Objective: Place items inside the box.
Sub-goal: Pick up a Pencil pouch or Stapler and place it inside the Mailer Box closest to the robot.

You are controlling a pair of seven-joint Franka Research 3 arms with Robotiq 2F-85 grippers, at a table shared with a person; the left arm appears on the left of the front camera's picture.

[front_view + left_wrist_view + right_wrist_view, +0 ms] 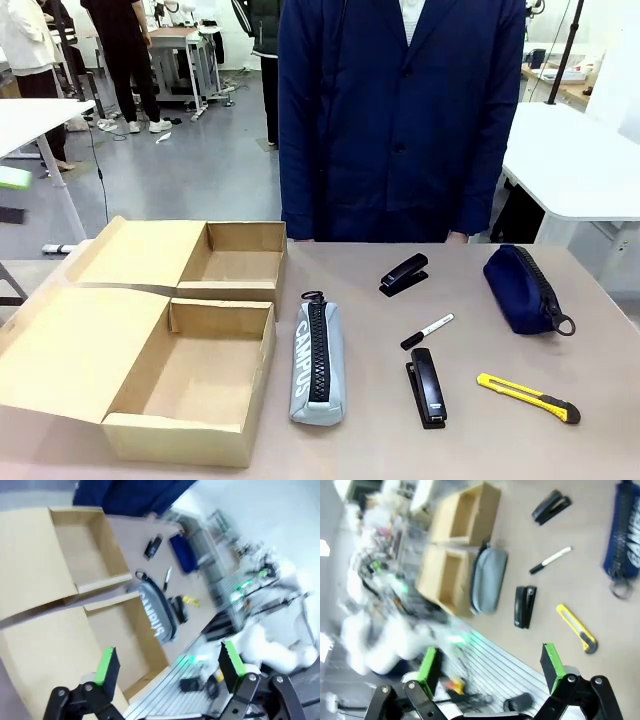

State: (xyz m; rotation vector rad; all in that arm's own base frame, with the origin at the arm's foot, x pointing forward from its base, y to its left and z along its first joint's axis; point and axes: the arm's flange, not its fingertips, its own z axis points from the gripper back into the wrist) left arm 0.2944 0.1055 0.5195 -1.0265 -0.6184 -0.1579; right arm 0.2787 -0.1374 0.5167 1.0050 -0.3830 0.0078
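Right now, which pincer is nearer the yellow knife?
Right. Right pincer: yellow knife just ahead. Left pincer: by the near box, knife far beyond the pencil case.

Cardboard box point(175, 440) looks matt, pencil case point(301, 372) cloth.

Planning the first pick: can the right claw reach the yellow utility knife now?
Probably yes: the right claw stands open and the yellow utility knife lies alone, nothing covering it.

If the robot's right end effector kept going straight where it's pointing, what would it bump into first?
Probably the table near its front edge, between the grey pencil case and the nearer black stapler. The right end effector is open with nothing between its fingers, but depth is unclear.
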